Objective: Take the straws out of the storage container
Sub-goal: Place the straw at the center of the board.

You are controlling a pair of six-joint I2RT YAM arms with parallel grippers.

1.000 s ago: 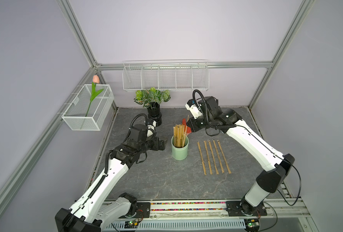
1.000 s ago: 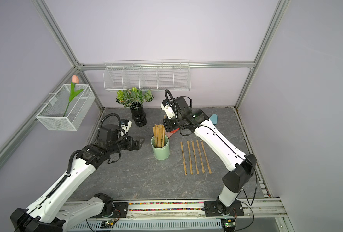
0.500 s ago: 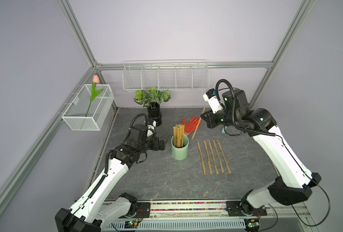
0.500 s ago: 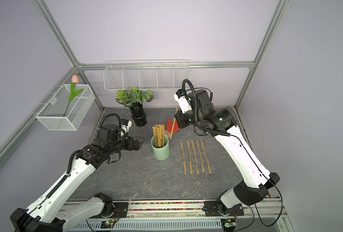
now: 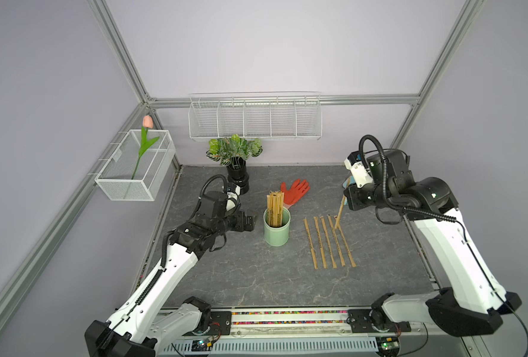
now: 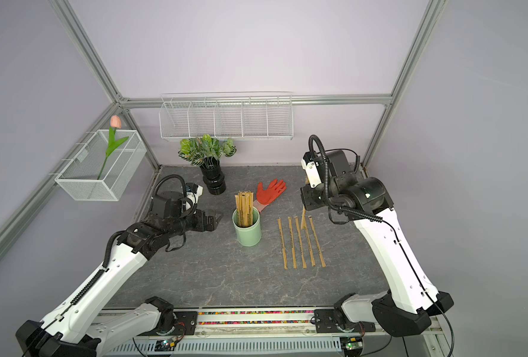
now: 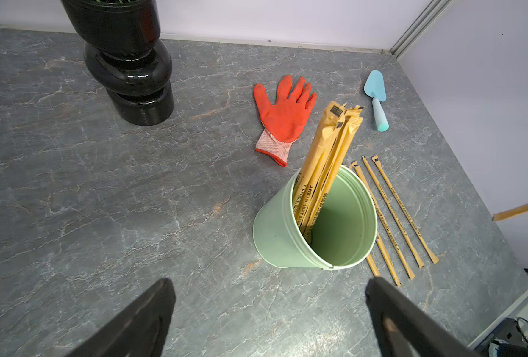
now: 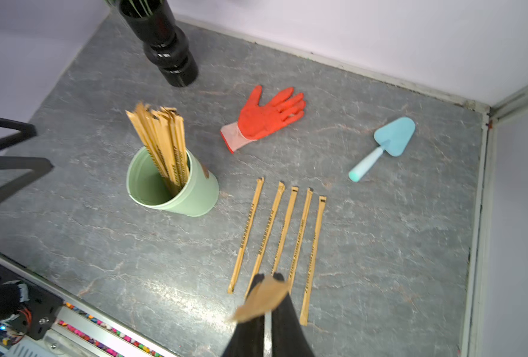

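Observation:
The storage container (image 5: pixel 276 230) (image 6: pixel 246 231), a mint-green cup, stands upright mid-table with a bundle of tan straws (image 5: pixel 274 207) (image 8: pixel 160 139) leaning in it. Several more straws (image 5: pixel 327 242) (image 8: pixel 283 235) lie in a row on the table to its right. My right gripper (image 5: pixel 345 202) (image 8: pixel 269 278) hangs above the far end of that row, shut on one straw (image 5: pixel 339 214) (image 8: pixel 264 298) that dangles with its lower end over the row. My left gripper (image 5: pixel 251 223) (image 7: pixel 269 286) stands open just left of the cup, apart from it, with nothing between its fingers (image 7: pixel 159 298).
A red glove (image 5: pixel 295 191) lies behind the cup. A light-blue trowel (image 8: pixel 391 140) lies at the back right, mostly hidden under my right wrist in both top views. A black vase with a plant (image 5: pixel 237 176) stands back left. White wire baskets (image 5: pixel 255 119) hang on the walls.
My right arm has swung from above the cup to the right, carrying one straw over the laid row. The left arm has not moved.

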